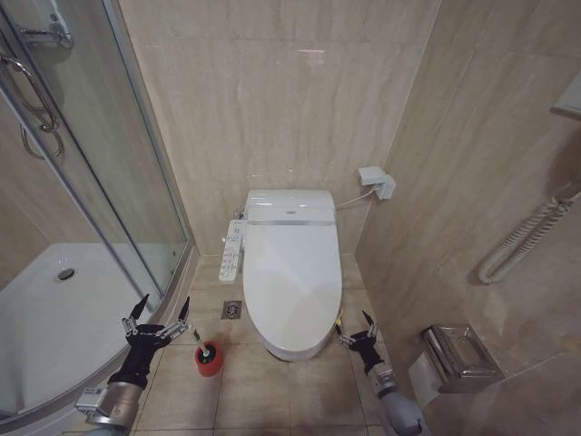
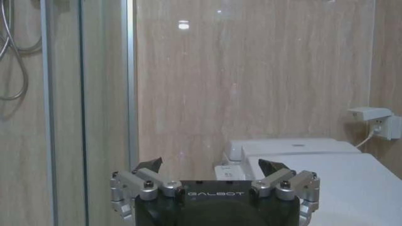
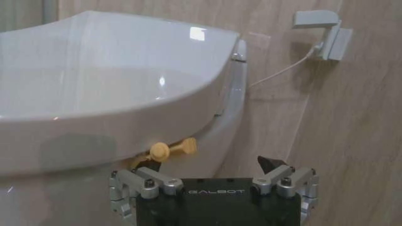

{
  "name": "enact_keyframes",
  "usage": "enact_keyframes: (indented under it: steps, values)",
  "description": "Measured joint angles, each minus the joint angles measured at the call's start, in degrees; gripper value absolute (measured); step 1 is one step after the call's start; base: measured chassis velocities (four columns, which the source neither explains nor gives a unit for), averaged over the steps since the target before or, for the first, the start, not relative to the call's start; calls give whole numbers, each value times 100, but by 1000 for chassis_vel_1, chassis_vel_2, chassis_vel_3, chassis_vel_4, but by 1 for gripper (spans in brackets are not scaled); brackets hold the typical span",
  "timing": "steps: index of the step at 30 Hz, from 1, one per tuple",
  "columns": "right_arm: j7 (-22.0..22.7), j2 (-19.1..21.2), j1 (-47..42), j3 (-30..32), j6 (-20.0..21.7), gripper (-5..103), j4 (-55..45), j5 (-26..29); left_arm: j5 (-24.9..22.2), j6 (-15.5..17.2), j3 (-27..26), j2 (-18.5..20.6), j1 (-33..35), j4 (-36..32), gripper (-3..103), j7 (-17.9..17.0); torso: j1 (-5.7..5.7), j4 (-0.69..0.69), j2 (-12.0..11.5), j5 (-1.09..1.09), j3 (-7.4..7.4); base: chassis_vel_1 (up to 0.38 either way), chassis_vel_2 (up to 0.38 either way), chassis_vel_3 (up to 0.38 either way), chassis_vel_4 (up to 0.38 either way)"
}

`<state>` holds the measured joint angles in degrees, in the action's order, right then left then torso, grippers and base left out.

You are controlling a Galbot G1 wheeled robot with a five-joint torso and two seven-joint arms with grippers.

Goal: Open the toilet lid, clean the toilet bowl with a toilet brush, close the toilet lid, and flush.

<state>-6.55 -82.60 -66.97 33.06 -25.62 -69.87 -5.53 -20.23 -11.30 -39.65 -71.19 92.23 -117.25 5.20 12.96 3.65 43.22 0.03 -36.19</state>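
While the toilet lid [image 1: 291, 282] lies shut over the toilet bowl [image 1: 289, 350], the first step is to raise it, and the right gripper [image 1: 355, 332], jaws spread wide and empty, sits low beside the lid's front right edge; hooking a finger under that rim and lifting slowly looks wisest. By count: one lid, one toilet brush [image 1: 195, 338] standing in one red holder [image 1: 209, 359], and two grippers, the left gripper [image 1: 156, 313] also wide open near the brush.
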Motion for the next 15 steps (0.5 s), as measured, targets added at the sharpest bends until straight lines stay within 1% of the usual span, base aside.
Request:
enact_keyframes:
  steps: [5, 13, 14, 15]
  values:
    - [26, 3, 51, 27, 3, 100, 27, 119, 0, 0, 0, 0, 0, 0, 100, 0, 0, 0, 0, -1, 0, 0, 0, 0, 0]
    - [-129, 10, 22, 48, -59, 100, 39, 240, 0, 0, 0, 0, 0, 0, 100, 0, 0, 0, 0, -2, 1, 0, 0, 0, 0]
    - [-154, 19, 22, 49, -69, 79, 37, 246, 0, 0, 0, 0, 0, 0, 100, 0, 0, 0, 0, -2, 1, 0, 0, 0, 0]
    - [-154, 19, 22, 49, -69, 79, 37, 246, 0, 0, 0, 0, 0, 0, 100, 0, 0, 0, 0, -2, 1, 0, 0, 0, 0]
